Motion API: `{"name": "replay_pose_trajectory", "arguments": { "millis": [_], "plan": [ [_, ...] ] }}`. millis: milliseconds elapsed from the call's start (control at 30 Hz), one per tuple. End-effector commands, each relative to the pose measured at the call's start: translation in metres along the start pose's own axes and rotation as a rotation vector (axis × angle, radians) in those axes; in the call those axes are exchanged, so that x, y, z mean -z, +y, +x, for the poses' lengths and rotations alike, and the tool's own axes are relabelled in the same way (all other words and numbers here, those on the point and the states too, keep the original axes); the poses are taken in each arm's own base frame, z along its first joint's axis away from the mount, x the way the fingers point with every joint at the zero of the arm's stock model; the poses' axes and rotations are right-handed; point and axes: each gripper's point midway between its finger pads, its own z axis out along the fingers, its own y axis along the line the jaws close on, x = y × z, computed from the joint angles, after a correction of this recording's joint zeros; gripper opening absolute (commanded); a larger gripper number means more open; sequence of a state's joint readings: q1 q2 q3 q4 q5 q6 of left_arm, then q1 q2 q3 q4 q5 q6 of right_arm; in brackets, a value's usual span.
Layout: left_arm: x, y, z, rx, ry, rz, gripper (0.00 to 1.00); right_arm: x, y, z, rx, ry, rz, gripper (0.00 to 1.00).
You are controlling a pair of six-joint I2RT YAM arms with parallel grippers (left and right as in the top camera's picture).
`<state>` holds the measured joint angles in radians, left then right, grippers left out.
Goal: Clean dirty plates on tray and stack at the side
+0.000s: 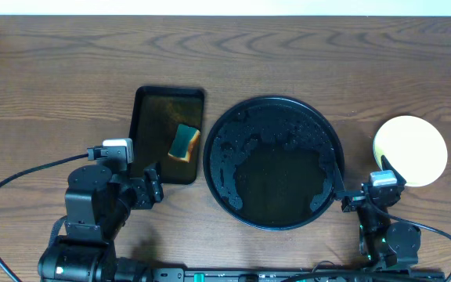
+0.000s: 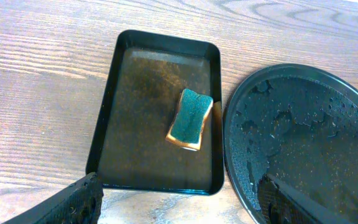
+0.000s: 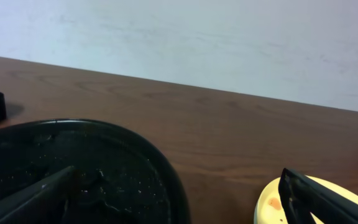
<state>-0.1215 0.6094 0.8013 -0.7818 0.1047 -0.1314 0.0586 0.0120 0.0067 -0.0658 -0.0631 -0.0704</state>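
Spanning the scene, a brown wooden tabletop [image 1: 288, 47] carries a round black tray [image 1: 272, 168], beaded with water, at centre. Just to its left lies a rectangular black tray [image 1: 155, 125]. A pale yellow plate [image 1: 410, 150] sits on the tabletop to the right of the round tray. A teal-and-orange sponge [image 1: 184, 142] rests in the rectangular tray. The left tool [image 2: 179, 186] and right tool [image 3: 179, 171] both have their fingers apart.

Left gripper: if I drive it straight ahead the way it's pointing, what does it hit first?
Most likely the floor of the rectangular black tray, straight ahead of the open left gripper; the sponge lies close by inside. The round tray sits just to the side; depth is uncertain.
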Motion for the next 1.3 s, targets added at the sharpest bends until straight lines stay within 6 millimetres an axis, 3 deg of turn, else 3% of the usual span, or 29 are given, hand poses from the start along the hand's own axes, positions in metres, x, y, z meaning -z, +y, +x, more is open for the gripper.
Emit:
{"name": "replay_pose_trajectory", "arguments": {
  "millis": [0, 867, 1067, 1267],
  "plan": [
    [-0.001, 0.001, 0.001, 0.004, 0.000, -0.008, 0.80, 0.000, 0.002, 0.000, 0.014, -0.001, -0.011, 0.99],
    [-0.001, 0.002, 0.002, 0.002, 0.003, -0.011, 0.80, 0.000, 0.002, 0.000, 0.014, -0.001, -0.011, 0.99],
    [0.006, 0.018, 0.015, 0.021, -0.004, -0.070, 0.80, 0.000, 0.002, 0.000, 0.014, -0.001, -0.011, 0.99],
    [0.002, 0.030, 0.042, 0.049, -0.053, -0.091, 0.80, 0.000, 0.002, 0.000, 0.014, -0.001, -0.011, 0.99]
  ]
}}
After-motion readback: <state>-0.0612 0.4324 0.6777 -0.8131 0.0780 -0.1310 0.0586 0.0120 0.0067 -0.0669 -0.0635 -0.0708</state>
